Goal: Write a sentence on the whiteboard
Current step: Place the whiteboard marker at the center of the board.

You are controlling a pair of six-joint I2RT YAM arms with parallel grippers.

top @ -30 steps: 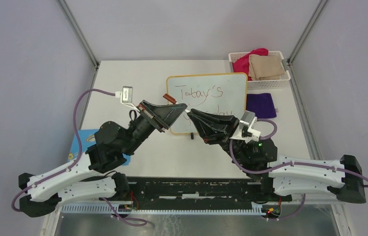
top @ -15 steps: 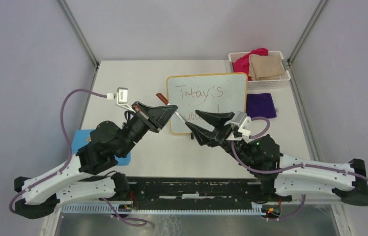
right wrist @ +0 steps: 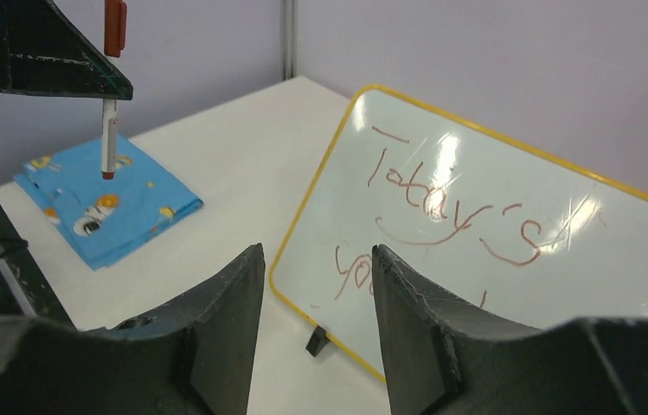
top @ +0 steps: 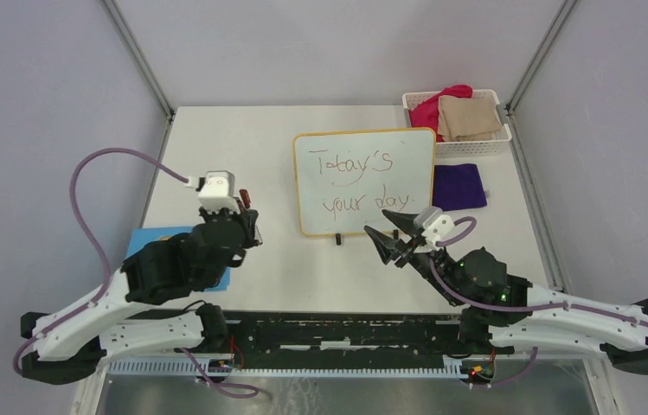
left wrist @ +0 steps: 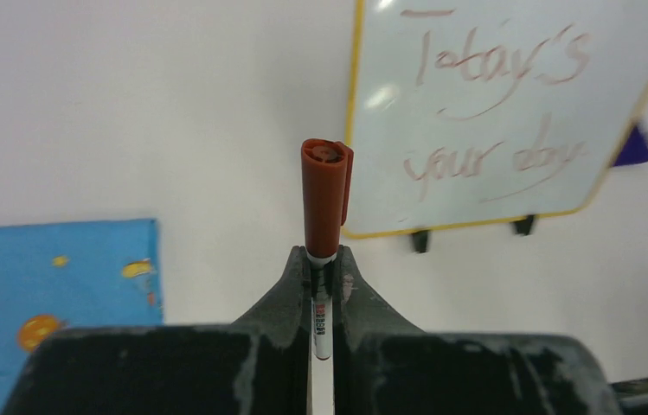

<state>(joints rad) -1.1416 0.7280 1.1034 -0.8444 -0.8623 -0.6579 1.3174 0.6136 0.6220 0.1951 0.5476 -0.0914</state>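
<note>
Two lines of the sentence [top: 353, 164] fill the whiteboard [top: 407, 151], propped on the desk [top: 216, 138] (writing looks finished). Left claw [left wrist: 324, 266] pinches the capped marker [left wrist: 324, 199] upright; right claw [right wrist: 317, 252] gapes empty near the board. Next, I judge: set the marker down gently.

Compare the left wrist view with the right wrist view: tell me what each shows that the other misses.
Left wrist only: the whole sentence, both feet, a purple sliver. Right wrist only: the open, empty right tool and the wall. Both: the whiteboard, the red-capped marker shut in the left tool, the blue cloth.
</note>
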